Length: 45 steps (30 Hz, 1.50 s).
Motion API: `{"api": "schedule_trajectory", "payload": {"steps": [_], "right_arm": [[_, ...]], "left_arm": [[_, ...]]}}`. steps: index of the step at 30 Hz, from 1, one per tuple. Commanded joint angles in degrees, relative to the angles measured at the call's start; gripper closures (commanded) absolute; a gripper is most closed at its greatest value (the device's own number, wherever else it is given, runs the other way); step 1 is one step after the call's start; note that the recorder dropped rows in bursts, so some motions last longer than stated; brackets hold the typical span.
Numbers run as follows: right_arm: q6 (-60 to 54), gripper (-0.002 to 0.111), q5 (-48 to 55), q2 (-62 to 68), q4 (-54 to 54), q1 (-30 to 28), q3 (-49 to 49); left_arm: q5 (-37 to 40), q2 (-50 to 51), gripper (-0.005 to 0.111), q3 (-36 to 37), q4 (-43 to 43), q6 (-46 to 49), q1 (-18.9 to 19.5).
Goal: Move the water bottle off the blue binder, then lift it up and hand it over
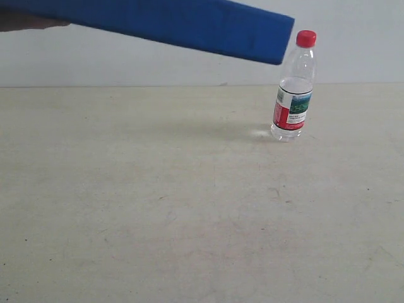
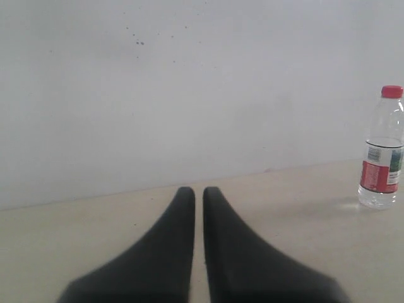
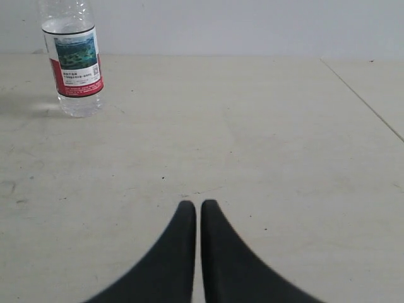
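The water bottle stands upright on the beige table at the right, with its red cap on and water inside. The blue binder hangs tilted in the air across the top of the exterior view, and its lower right corner overlaps the bottle's shoulder there. Neither gripper shows in the exterior view. My left gripper is shut and empty, well above the table, with the bottle far off to one side. My right gripper is also shut and empty, and the bottle stands well ahead of it.
What looks like a hand shows at the binder's upper left end. A pale wall rises behind the table. A seam or table edge runs diagonally in the right wrist view.
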Motion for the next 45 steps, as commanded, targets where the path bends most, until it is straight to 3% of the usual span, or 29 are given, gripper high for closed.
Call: {"api": "schedule_trajectory", "payload": {"steps": [1,4,7,10,12,18,26,32,45], "right_arm": [[0.11,0.108,-0.19,-0.23,-0.09,-0.12,-0.03],[0.11,0.108,-0.19,-0.23,-0.09,-0.12,-0.03],[0.11,0.108,-0.19,-0.23,-0.09,-0.12,-0.03],[0.11,0.108,-0.19,-0.23,-0.09,-0.12,-0.03],[0.11,0.108,-0.19,-0.23,-0.09,-0.12,-0.03],[0.11,0.108,-0.19,-0.23,-0.09,-0.12,-0.03],[0.11,0.108,-0.19,-0.23,-0.09,-0.12,-0.03],[0.11,0.108,-0.19,-0.23,-0.09,-0.12,-0.03],[0.11,0.108,-0.19,-0.23,-0.09,-0.12,-0.03]], "left_arm": [[0.78,-0.05,0.102,-0.82,0.52,-1.66,0.17],[-2.74,-0.05,0.102,-2.19,17.47,-28.75,0.17],[-8.21,-0.05,0.102,-1.97,45.56,-72.66,0.17],[-10.01,-0.05,0.102,-0.4,73.53,-94.84,0.17],[-7.65,-0.05,0.102,0.13,80.94,-99.96,0.17],[17.13,-0.05,0.102,0.13,82.1,-101.03,0.29],[16.63,-0.05,0.102,0.13,82.48,-100.62,0.29],[15.36,-0.05,0.102,0.13,84.88,-86.12,1.98],[15.44,-0.05,0.102,0.13,84.88,-86.12,3.47]]}}
